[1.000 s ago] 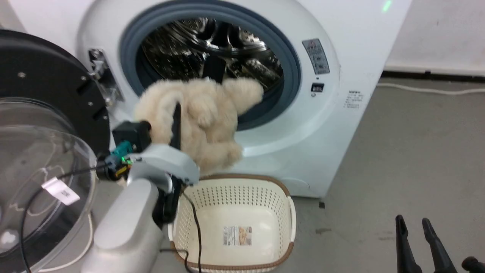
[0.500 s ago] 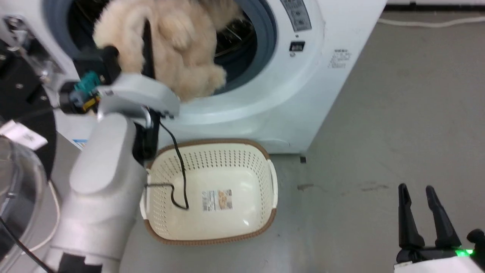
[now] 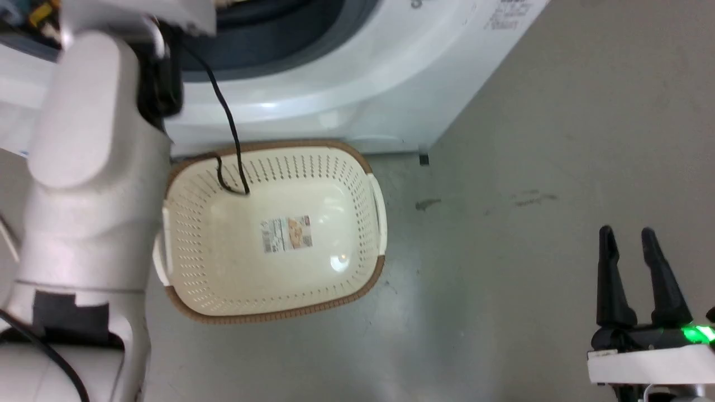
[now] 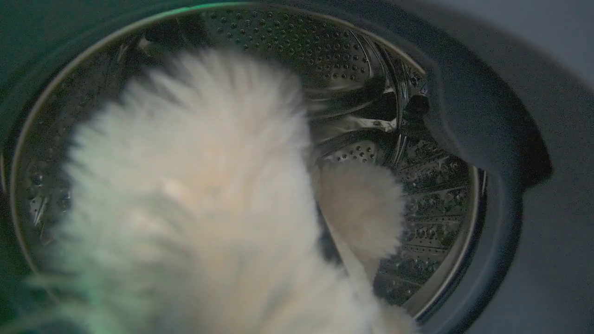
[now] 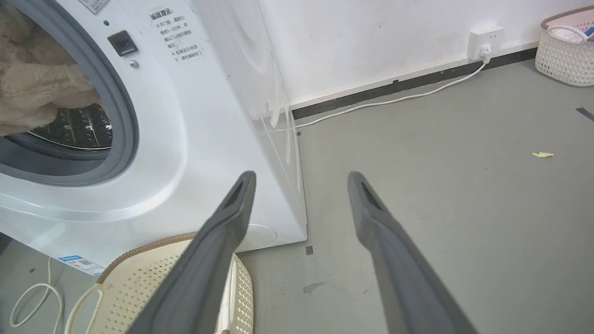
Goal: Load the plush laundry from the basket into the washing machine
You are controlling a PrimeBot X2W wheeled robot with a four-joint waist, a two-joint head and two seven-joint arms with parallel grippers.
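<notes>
The stuffed toy lies blurred inside the washing machine drum. Its fur hides the left end effector's fingers, so I cannot tell their grip. The basket on the floor holds a sticker, and a cable dangles in. The right end effector is wide apart and empty.

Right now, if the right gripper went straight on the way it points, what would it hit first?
Likely the white wall beside the washing machine; the open right gripper has nothing nearer ahead, though depth is unclear.
</notes>
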